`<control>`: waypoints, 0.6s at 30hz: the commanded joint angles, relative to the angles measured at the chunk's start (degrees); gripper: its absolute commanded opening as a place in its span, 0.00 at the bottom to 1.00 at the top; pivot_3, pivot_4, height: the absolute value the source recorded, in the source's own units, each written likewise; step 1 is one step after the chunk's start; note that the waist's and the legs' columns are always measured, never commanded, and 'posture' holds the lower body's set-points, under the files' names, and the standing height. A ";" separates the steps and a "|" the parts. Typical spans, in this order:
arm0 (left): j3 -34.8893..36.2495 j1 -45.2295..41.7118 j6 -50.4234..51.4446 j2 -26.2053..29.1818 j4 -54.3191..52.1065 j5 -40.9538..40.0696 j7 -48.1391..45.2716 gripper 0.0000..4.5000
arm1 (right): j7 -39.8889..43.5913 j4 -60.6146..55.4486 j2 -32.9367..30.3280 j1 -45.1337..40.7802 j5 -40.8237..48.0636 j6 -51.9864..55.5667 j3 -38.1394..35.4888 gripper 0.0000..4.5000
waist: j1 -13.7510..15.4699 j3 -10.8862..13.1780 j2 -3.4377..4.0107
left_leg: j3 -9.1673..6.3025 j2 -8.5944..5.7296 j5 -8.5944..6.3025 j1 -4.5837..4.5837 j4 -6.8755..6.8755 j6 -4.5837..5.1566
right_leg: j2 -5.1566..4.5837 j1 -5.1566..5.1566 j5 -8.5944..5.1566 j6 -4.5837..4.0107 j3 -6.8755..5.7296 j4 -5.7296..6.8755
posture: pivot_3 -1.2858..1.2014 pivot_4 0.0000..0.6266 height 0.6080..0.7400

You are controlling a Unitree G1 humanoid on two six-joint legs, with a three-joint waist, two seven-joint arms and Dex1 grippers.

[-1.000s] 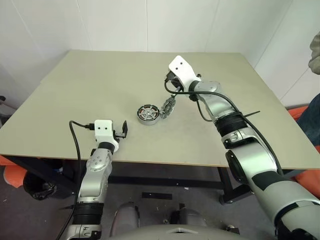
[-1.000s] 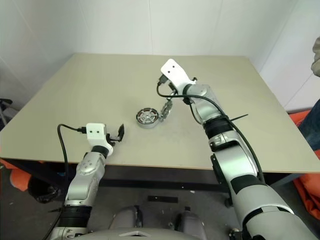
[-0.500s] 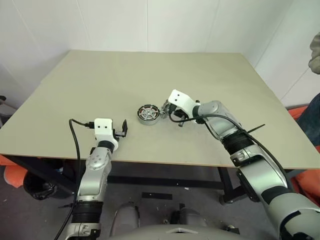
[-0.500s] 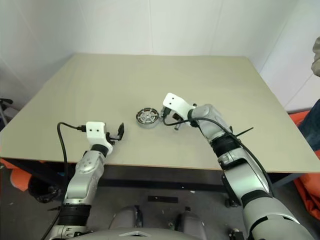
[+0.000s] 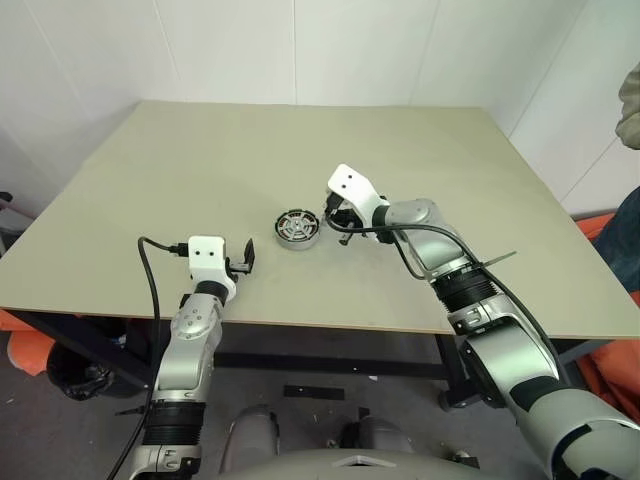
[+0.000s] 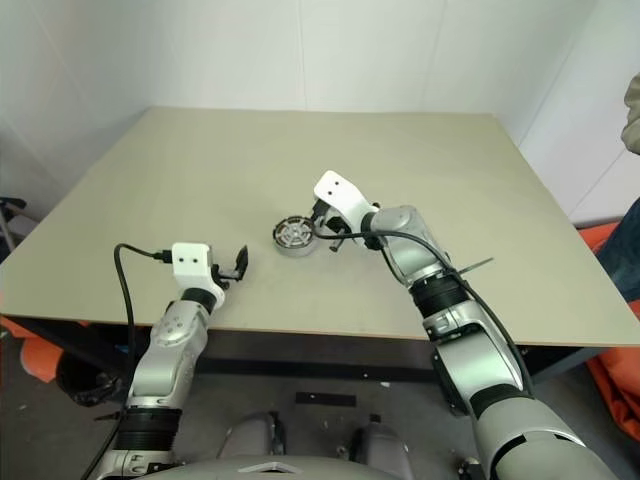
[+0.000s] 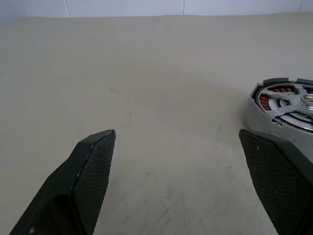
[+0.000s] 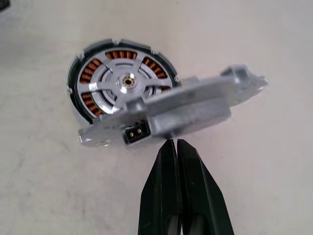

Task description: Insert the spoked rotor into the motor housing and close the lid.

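The right gripper (image 8: pixel 176 143) has its 2 black fingers clenched flat together. Their tips meet the near edge of the pale silvery-grey lid (image 8: pixel 186 110), a toothed disc that I judge to be only pushed there, not pinched. The lid tilts, its long edge running across the fingers.

Just past the lid lies the round motor housing (image 8: pixel 78 105), ringed with copper-brown windings. The silvery-armed spoked rotor (image 8: pixel 128 78) already sits in it. The lid overlaps only the housing's nearer rim, so closing calls for a push further from the fingers. The lid hides that rim and the contact.

The left gripper (image 7: pixel 177 134) stands released and well apart from the housing, over the beige table (image 5: pixel 200 160).
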 commanded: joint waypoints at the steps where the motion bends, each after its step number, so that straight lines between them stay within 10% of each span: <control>1: 0.00 -0.82 -0.33 0.52 -2.31 -0.02 -0.21 0.95 | -0.76 -3.66 0.96 -0.57 1.85 0.36 -1.53 0.01 | -0.02 0.00 0.00 | 0.00 0.00 0.00 0.01 0.00 0.00 | 0.00 0.01 0.00 0.00 0.00 0.00 | 0.52 0.00 1.00; 18: -0.14 -1.30 -0.34 0.83 -1.84 -0.18 -0.74 0.95 | -7.20 0.54 8.77 -0.20 4.50 0.99 -2.31 0.01 | -0.02 0.00 0.00 | 0.00 0.00 0.04 0.04 -0.01 -0.08 | 0.00 0.03 0.00 0.00 0.00 0.01 | 0.52 0.00 1.00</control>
